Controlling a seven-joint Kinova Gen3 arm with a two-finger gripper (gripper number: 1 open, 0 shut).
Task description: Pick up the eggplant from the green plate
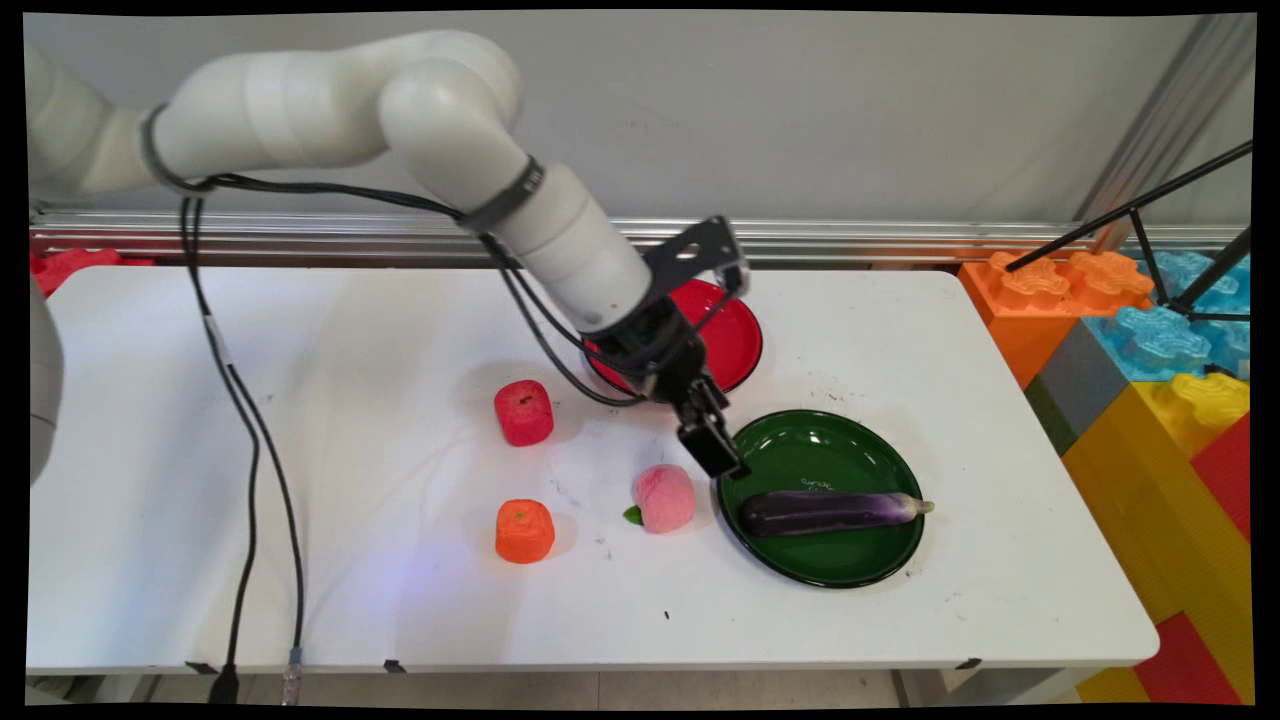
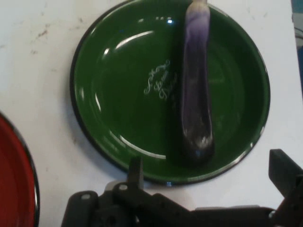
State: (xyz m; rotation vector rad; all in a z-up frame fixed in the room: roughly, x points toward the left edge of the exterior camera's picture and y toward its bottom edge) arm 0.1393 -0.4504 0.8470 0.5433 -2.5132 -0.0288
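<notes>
White script on the green plate [image 2: 109, 80] was too small to read. The gripper [image 2: 213, 175] hung wide open, holding nothing, over that plate's near rim — an eggplant [image 2: 196, 90] lay across the dish. A peach [image 1: 664, 497], red block [image 1: 523, 412], orange block [image 1: 524, 531] and red plate [image 1: 735, 340] shared the white table [image 1: 300, 400].

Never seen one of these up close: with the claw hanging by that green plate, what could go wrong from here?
The gripper hangs open at the green plate's rim; dropping lower, it might knock the rim and tip the plate. The eggplant lies loose on the plate and could roll off. The pink peach beside the gripper might get nudged away.
</notes>
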